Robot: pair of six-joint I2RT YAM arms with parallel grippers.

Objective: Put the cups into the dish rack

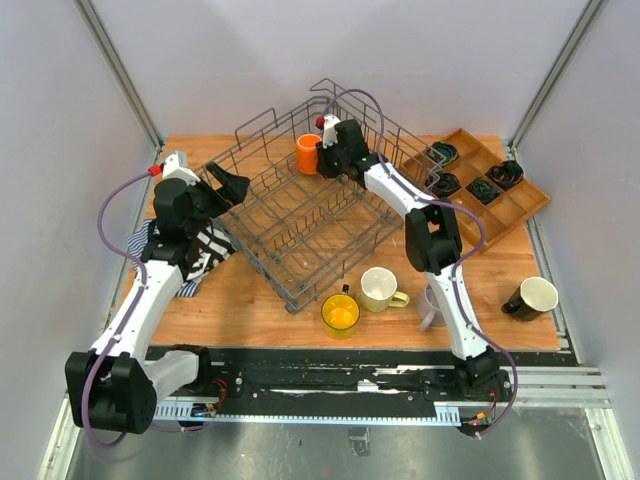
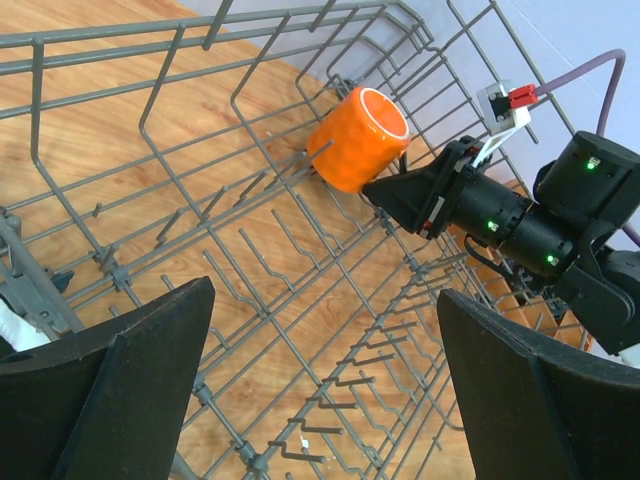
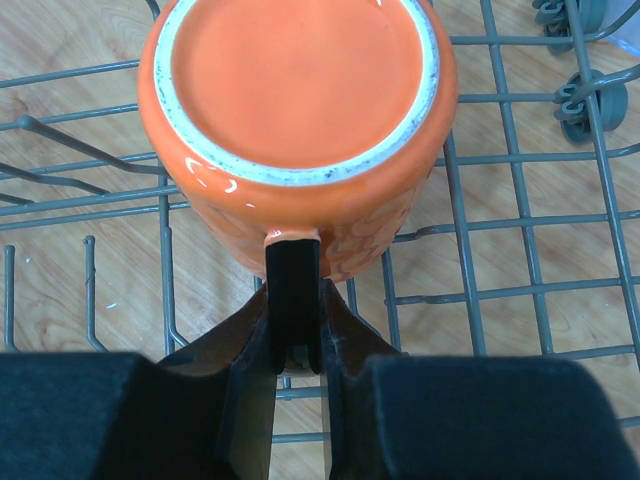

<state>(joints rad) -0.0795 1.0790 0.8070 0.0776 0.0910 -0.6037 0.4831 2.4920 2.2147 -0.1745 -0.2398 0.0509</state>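
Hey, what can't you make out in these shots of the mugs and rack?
Lavender mug: top view, mostly hidden behind the right arm.
Orange mug: both wrist views show its base, not its inside; the jaws cover its handle in the right wrist view.
Cloth: top view, partly under the left arm.
Coils in the tray: top view, too small to identify.

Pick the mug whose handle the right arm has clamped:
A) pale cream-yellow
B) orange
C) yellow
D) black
B: the right wrist view shows the jaws pinched shut on the handle of the orange mug, its base facing the camera.
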